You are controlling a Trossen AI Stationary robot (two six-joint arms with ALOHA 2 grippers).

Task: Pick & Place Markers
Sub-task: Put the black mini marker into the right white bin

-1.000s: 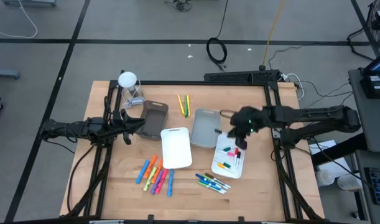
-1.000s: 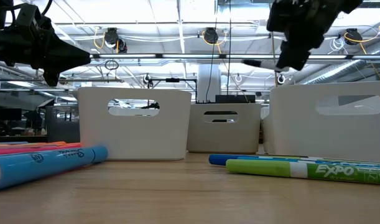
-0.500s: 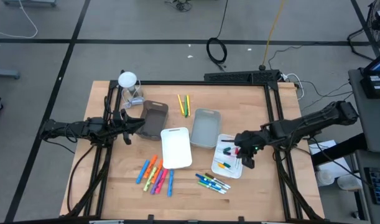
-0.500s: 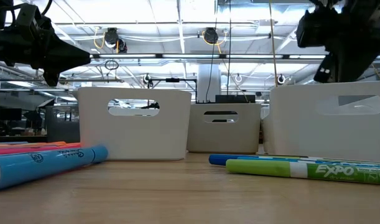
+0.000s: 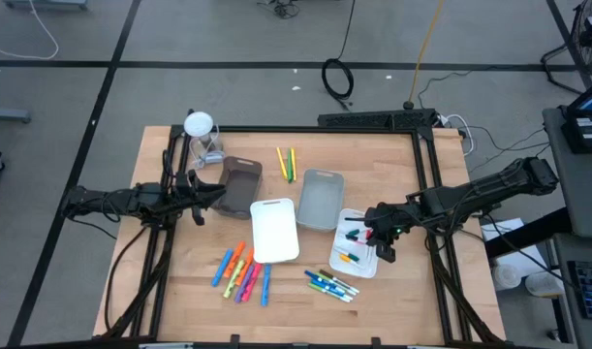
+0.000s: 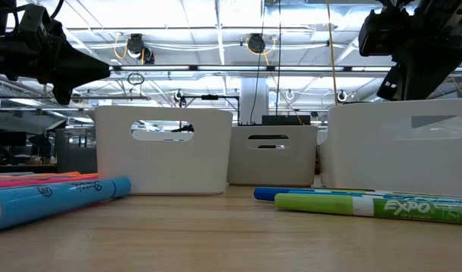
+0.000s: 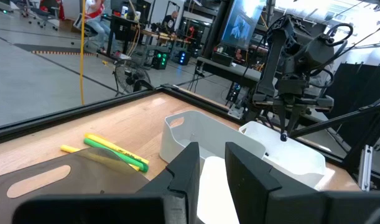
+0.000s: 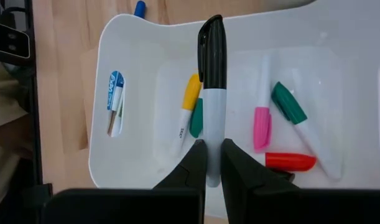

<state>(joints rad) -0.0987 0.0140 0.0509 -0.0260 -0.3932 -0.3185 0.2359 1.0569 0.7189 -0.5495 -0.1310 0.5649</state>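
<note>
One black-capped marker point(image 8: 209, 93) is being pinched between the narrow jaws of the right gripper point(image 8: 208, 152) above the white tray point(image 8: 134, 93), risking a tilted drop onto the rim, while the left gripper point(image 7: 208, 171), slightly parted, is waiting near the brown tray point(image 5: 240, 184)

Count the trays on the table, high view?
4: brown tray by the left gripper, white tray centre, grey tray behind it, white tray under the right gripper.
</note>
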